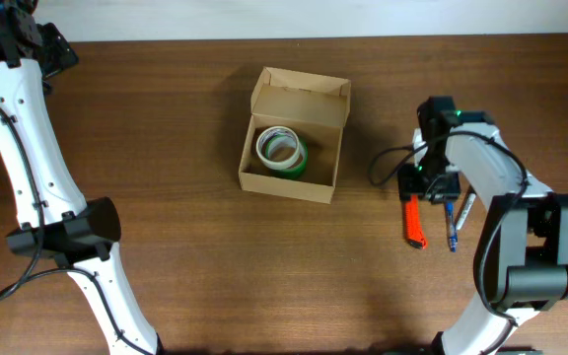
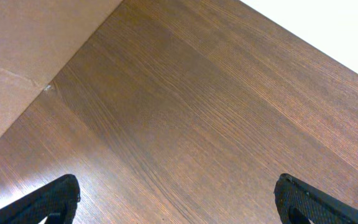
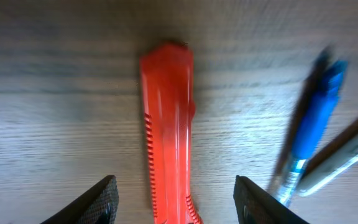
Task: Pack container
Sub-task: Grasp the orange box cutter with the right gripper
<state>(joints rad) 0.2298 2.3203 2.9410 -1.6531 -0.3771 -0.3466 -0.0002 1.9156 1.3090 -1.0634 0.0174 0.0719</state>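
Though open, light-brown container [image 1: 284, 184] (2 tape rolls [image 1: 296, 158])

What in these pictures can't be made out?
- Right wrist: the bottom edge cuts off the red cutter; blue pen blurred.
- Left wrist: tan surface cut off at the corner, unidentifiable.
- Overhead: right pincer tips hidden under its wrist; tape roll print too small.
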